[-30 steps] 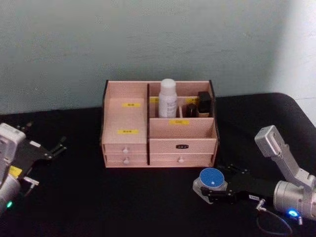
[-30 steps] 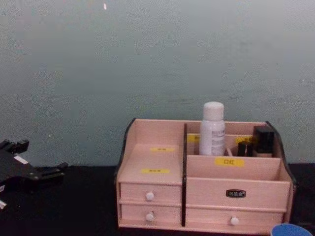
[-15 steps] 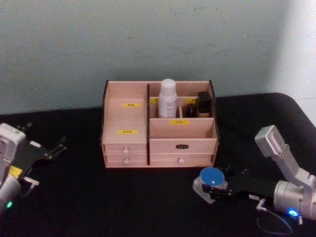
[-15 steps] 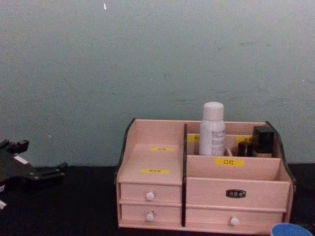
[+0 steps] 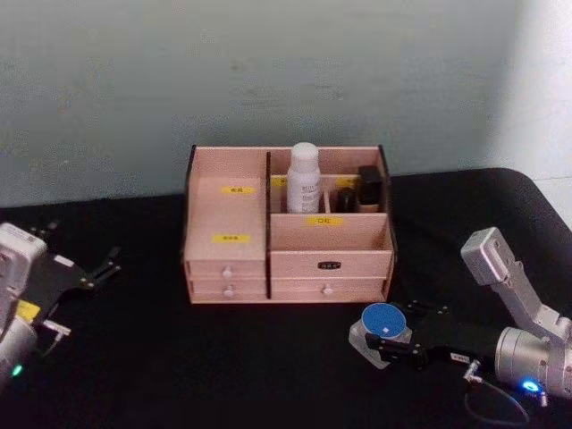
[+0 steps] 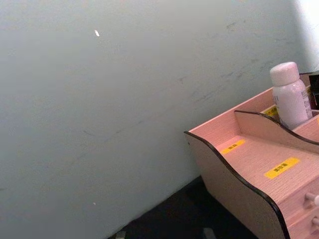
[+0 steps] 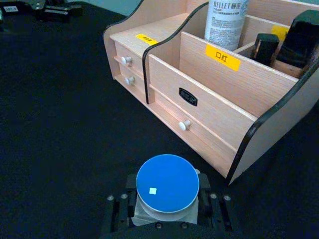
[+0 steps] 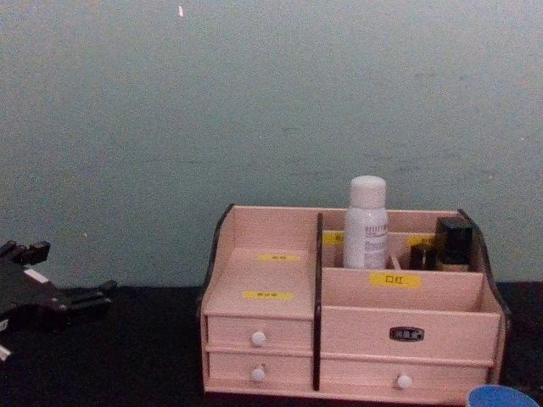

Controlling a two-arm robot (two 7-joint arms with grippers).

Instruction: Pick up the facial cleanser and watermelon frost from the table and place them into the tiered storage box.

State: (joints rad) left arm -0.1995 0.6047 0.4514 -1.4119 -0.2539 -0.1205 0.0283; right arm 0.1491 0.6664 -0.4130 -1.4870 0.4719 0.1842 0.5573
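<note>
A: Where does the facial cleanser [image 5: 304, 177] stand?

B: Upright in the tiered storage box [image 5: 228, 214], in a rear upper compartment just right of the dark centre divider. Two black-capped bottles [image 5: 362, 189] sit in the same back row, further to the right.

A: And the watermelon frost [image 5: 383, 323]?

B: On the robot's right, seen against the black table [image 5: 223, 366] in front of the box's right front corner — near it, not touching. Its blue lid faces up.

A: Is anything holding it?

B: The right gripper [image 7: 167, 211] is. It comes in low from the right. In the right wrist view its fingers [image 7: 215, 206] press against opposite sides of the clear jar, clamped on it below the lid. Whether the jar rests on the table or is raised off it, I cannot tell.

A: The left arm?

B: The left gripper [image 5: 82, 250] is far over at the left edge of the table, well apart from the box, with its fingers spread apart.

A: The drawers [image 5: 357, 264]?

B: All three are pushed in — white knobs facing the robot.
</note>
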